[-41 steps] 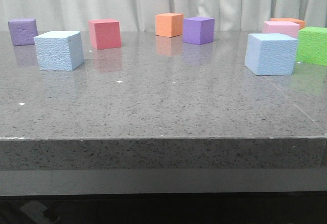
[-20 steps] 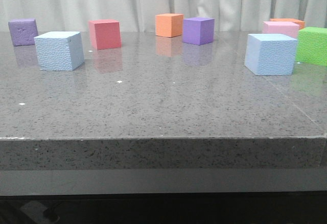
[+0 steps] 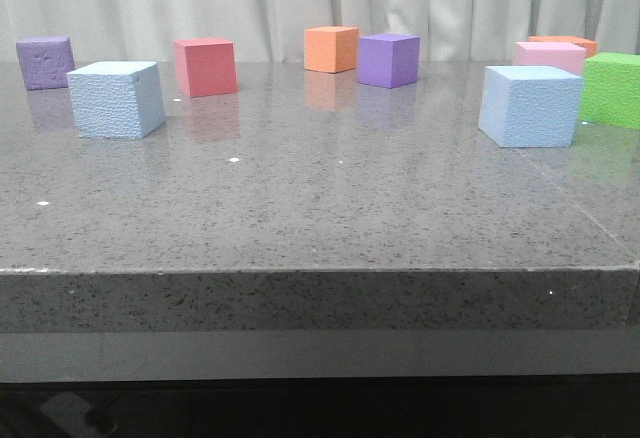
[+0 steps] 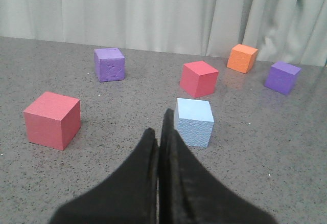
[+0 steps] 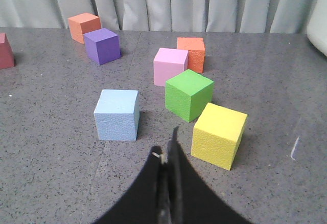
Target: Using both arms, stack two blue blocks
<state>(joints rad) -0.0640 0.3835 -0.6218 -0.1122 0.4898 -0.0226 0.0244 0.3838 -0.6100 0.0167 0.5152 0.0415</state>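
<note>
Two pale blue blocks rest apart on the grey table: one at the left [image 3: 116, 98], one at the right [image 3: 529, 105]. Neither gripper shows in the front view. The left wrist view has the left block [image 4: 194, 121] just beyond and slightly to one side of my left gripper [image 4: 159, 127], whose dark fingers are pressed together, empty. The right wrist view has the right block [image 5: 117, 114] ahead and off to the side of my right gripper [image 5: 166, 147], also shut with nothing in it.
Other cubes stand round the table [image 3: 320, 218]: purple [image 3: 45, 62], red [image 3: 205, 66], orange [image 3: 331, 48], purple [image 3: 388, 59], pink [image 3: 549, 55], green [image 3: 612, 88]. A yellow cube [image 5: 219, 135] and the green cube [image 5: 188, 94] lie close to the right gripper. Another red cube [image 4: 52, 119] sits near the left gripper.
</note>
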